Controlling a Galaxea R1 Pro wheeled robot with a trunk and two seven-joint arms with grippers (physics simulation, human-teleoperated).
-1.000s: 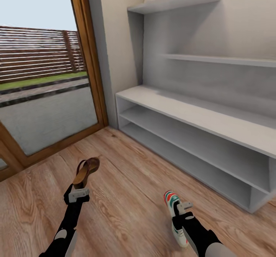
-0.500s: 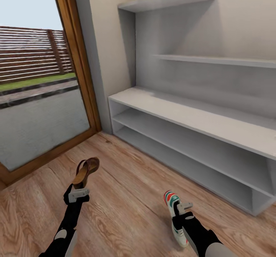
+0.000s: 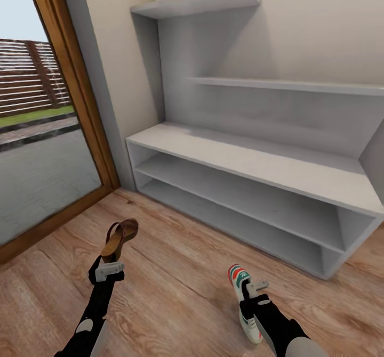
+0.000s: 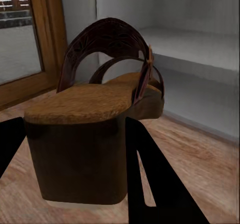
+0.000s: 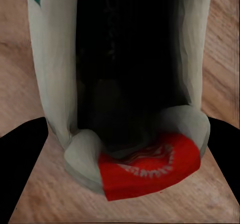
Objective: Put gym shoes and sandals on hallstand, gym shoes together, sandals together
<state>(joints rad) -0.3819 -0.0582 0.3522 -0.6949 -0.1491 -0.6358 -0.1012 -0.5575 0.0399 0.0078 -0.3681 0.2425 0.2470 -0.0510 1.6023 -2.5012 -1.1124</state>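
Nearest to you, at about 5 o'clock in the head view, your right gripper (image 3: 255, 289) carries 1 gym shoe (image 3: 241, 298), white with teal and red trim. In the right wrist view the jaws sit dark on either side of the gym shoe's heel end, pinching it, with the red heel tab (image 5: 150, 169) closest to the camera. Its toe points down toward the floor.

At about 7 o'clock your left gripper (image 3: 109, 268) holds 1 sandal (image 3: 119, 237) up off the corridor floor (image 3: 176, 272). The left wrist view shows the jaws pinching the block heel (image 4: 75, 154) from both sides, so the strap (image 4: 107, 46) and front of the sandal lead toward the shelves.

Both pieces of footwear are off the floor and not yet on anything. The second gym shoe and second sandal are not something these views let you place.

Farther out, from 12 to 2 o'clock, stands the shoe rack (image 3: 250, 160), well apart from both grippers, with 2 low open shelves, a broad flat top and stepped wall shelves above. At 9 to 10 o'clock is the wood-framed glass door (image 3: 74, 96).

You look to be mid-approach. Judging by the gap, you need to close in before either arm can reach a shelf.
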